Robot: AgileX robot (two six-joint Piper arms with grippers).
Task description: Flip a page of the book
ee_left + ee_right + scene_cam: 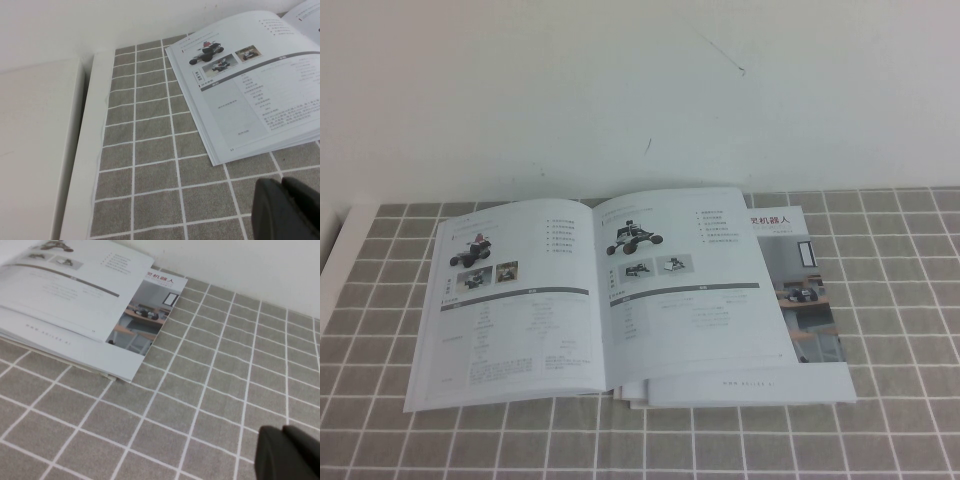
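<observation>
The book point(520, 310) lies open and flat on the checked cloth; it also shows in the left wrist view point(260, 95) and the right wrist view point(55, 315). The page point(690, 290) is the right-hand leaf, lying flat with a dark wheeled rover photo and a grey-bar table facing up; its other face is hidden. My left gripper point(282, 186) is shut and empty, high over the cloth, off the book's near left corner. My right gripper point(282, 432) is shut and empty over the cloth, off the book's near right corner. Neither gripper shows in the high view.
A lower leaf with a room photo point(810, 300) sticks out to the right under the page. The grey checked cloth point(880, 420) covers the table. A white wall point(640, 90) stands behind. A white table edge point(82, 165) runs along the left.
</observation>
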